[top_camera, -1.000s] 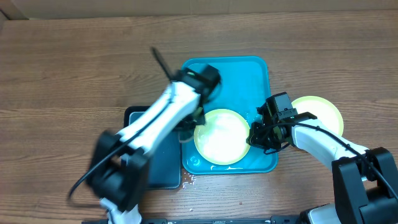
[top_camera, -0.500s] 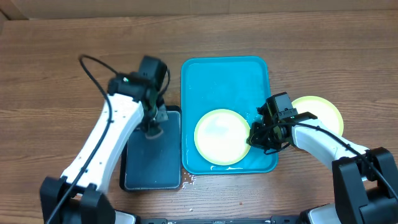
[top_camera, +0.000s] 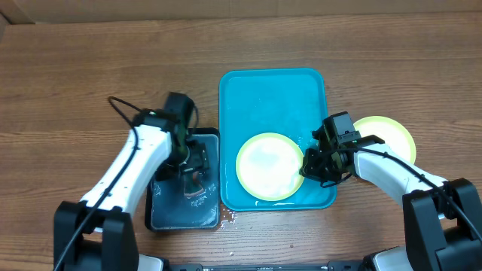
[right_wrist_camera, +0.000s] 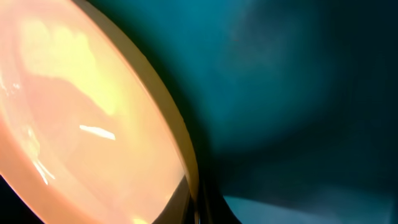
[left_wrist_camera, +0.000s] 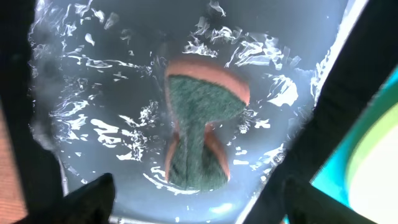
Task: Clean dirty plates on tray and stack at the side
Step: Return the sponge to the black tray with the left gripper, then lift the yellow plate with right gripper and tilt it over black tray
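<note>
While sponge (left_wrist_camera: 202,124) lies in water (left_wrist_camera: 106,130) — right pincer (top_camera: 308,167) at plate (top_camera: 267,165) rim.

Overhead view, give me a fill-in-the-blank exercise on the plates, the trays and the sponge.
In the dark tray, the sponge lies in ___.
The turquoise tray holds ___ plate.
A further plate rests on the wooden ___.
The left gripper hangs over the ___ tray.
Missing: water; one; table; dark.

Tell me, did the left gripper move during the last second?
Yes. The left gripper swung left off the turquoise tray to the dark tray.
</note>
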Robot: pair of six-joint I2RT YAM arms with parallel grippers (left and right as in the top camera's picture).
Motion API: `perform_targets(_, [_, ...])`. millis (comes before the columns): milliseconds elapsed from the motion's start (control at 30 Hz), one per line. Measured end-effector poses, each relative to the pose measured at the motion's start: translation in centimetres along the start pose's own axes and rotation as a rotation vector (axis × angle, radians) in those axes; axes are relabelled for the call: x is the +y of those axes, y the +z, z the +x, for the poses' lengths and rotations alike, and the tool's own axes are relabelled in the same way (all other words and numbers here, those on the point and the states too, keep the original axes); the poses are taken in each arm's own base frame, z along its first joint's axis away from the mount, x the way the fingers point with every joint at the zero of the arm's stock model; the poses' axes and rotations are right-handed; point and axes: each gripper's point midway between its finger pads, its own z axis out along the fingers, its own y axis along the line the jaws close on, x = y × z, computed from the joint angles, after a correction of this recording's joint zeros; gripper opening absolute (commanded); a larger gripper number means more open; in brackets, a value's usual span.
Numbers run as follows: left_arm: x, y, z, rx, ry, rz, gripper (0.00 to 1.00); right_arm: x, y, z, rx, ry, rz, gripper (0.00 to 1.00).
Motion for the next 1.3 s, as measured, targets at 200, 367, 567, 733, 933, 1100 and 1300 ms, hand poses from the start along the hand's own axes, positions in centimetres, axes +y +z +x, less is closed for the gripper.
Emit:
perform_targets(200, [1.6,-6.8,-1.1,-0.122,-0.064,0.087,1.0,-0.7,-1.3,1.6,0.077,0.032,0.083,0.04])
perform_targets(367, [2.8,-14.4,-1.0,-0.343,-0.092,0.171,1.0,2.2,-5.2,-0.2,-0.031,-0.073,0.14,0.04])
perform_targets(567, [3.6,-19.3,1.8,-0.505,-0.079,0.228,1.0,10.2,-10.7,-1.8,-0.257,-0.31,0.132,0.04])
perform_targets(733, [4.1,-20.9,3.7,-0.57,-0.073,0.252,1.0,15.4,-10.8,-0.5,-0.368,-0.495,0.136,0.04])
perform_targets(933, [4.5,-21.7,5.1,-0.61,-0.07,0.266,1.0,20.5,-9.0,2.2,-0.478,-0.68,0.153,0.04])
perform_targets(1100, [4.5,-21.7,5.2,-0.606,-0.07,0.265,1.0,21.1,-6.5,3.2,-0.54,-0.766,0.284,0.04])
perform_targets(1300, [4.5,-21.6,5.2,-0.604,-0.07,0.264,1.0,22.1,-7.6,3.6,-0.699,-0.822,0.392,0.04])
